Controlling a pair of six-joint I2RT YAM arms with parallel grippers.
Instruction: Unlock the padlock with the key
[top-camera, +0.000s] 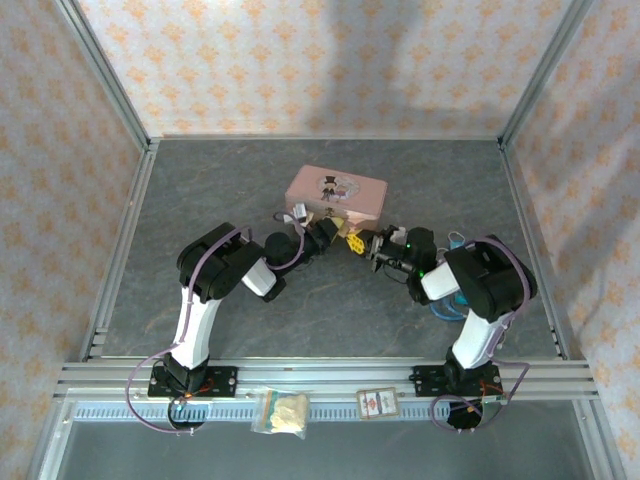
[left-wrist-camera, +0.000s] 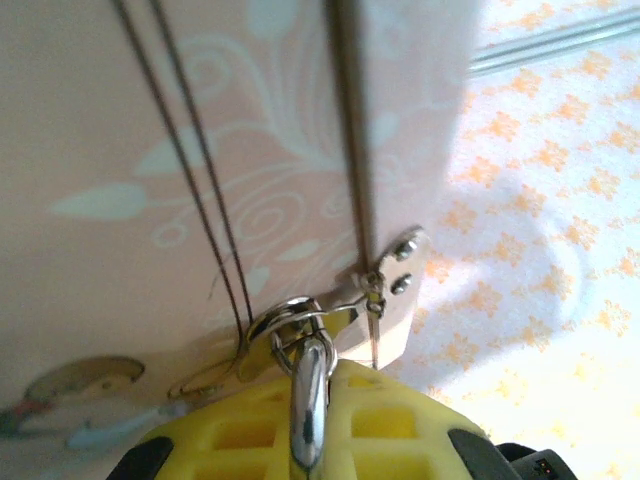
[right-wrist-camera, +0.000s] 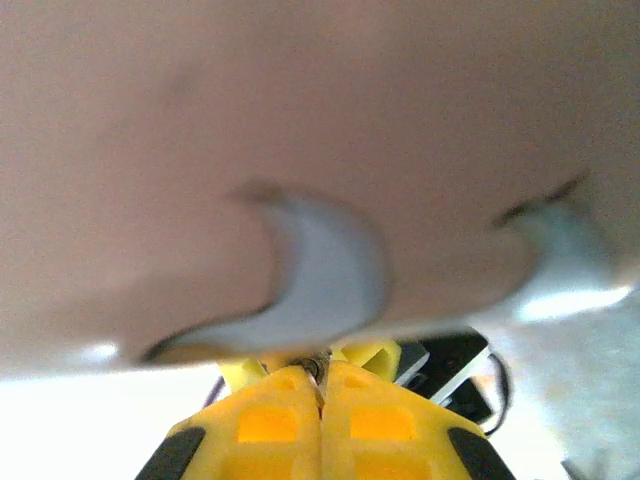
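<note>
The pink tin (top-camera: 335, 193) lies at mid-table, and both grippers meet at its near edge. My left gripper (top-camera: 343, 237) is shut on the padlock. In the left wrist view its yellow fingers (left-wrist-camera: 400, 420) clamp the silvery shackle (left-wrist-camera: 308, 400), which runs through the ring of the hasp on the tin (left-wrist-camera: 150, 150). The brass body is hidden between the fingers. My right gripper (top-camera: 368, 246) is shut on the key. A thin metal tip (right-wrist-camera: 317, 369) pokes out between its yellow fingers (right-wrist-camera: 270, 420), right under the blurred tin (right-wrist-camera: 300, 120).
A blue ring-like object (top-camera: 447, 303) lies by the right arm. A small bag (top-camera: 282, 412) and a card (top-camera: 378, 403) sit on the front rail. Metal frame posts and patterned walls enclose the grey table (top-camera: 200, 190).
</note>
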